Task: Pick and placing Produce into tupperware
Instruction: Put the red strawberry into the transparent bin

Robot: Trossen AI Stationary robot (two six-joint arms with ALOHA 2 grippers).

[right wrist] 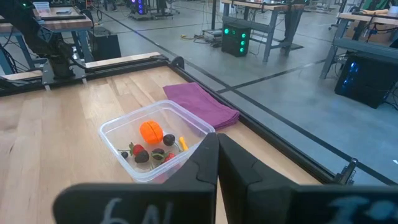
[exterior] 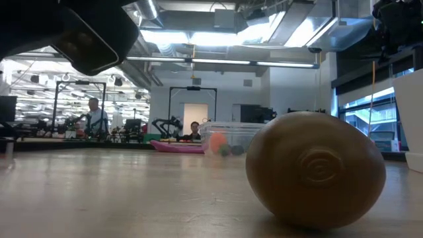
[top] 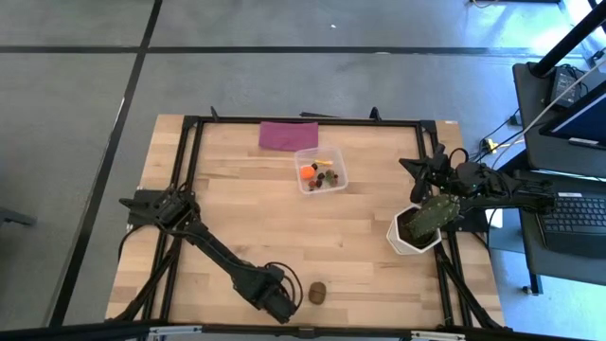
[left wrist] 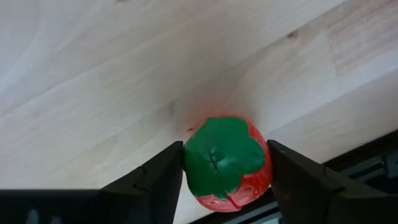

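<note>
The green-topped strawberry (left wrist: 227,163) sits between the fingers of my left gripper (left wrist: 227,180), which is near the table's near edge (top: 279,305); it is closing on the strawberry. The brown oval lump (top: 317,293) lies on the wood just right of that gripper and looms large in the low view (exterior: 316,172). The clear tupperware (top: 320,170) stands far of centre and holds the orange ball (right wrist: 151,131), a yellow piece and dark and red bits. My right gripper (right wrist: 217,168) is shut and empty, hovering at the table's right side (top: 417,169). My left gripper is closing to pinch the strawberry between its two fingers, one finger (left wrist: 168,177) on the edge of the green top (left wrist: 205,155), the other (left wrist: 289,177) on the red side (left wrist: 261,171). The green top faces the wrist camera. Whether the strawberry's underside touches the wood is hidden.
A white pot with a green cactus-like plant (top: 421,225) stands by the right edge, just below my right arm. A flat purple cloth (top: 288,134) lies at the far edge behind the tupperware. The black frame rail (left wrist: 373,162) runs along the near edge by the strawberry. People show in the room beyond.
</note>
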